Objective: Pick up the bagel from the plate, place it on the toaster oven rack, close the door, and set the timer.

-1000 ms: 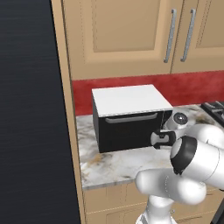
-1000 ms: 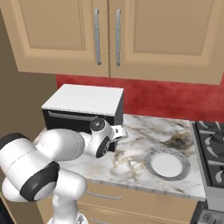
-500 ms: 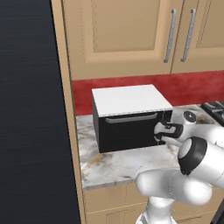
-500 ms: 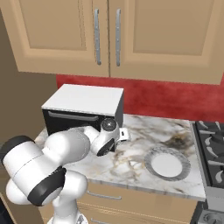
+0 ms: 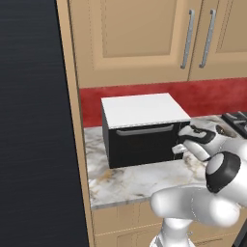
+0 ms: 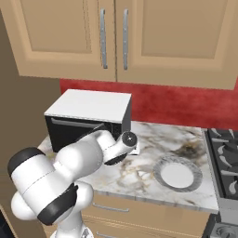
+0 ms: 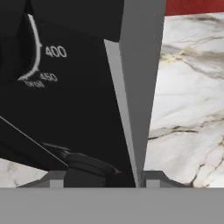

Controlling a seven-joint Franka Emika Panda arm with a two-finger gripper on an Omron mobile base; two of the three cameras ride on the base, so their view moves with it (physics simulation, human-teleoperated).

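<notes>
- The door (image 5: 141, 143) of the black toaster oven (image 6: 88, 118) was closed, with its silver handle (image 5: 144, 130) lying flat along the top edge.
- The plate (image 6: 177, 173) stood bare on the marble counter (image 6: 153, 158), to the right of the oven and apart from it.
- The bagel was not on the plate; I judge that it lay on the rack behind the closed door, but the pictures could not confirm this.
- The gripper (image 5: 179, 146) was at the right end of the oven front, where the controls are.
- In the hand view, a dark knob (image 7: 85, 164) sat just before the finger tips (image 7: 57, 178), below a dial marked 400 and 450.
- I could not tell whether the claw was apart or clamped on the knob.
- By my judgement, only setting the timer was left.
</notes>
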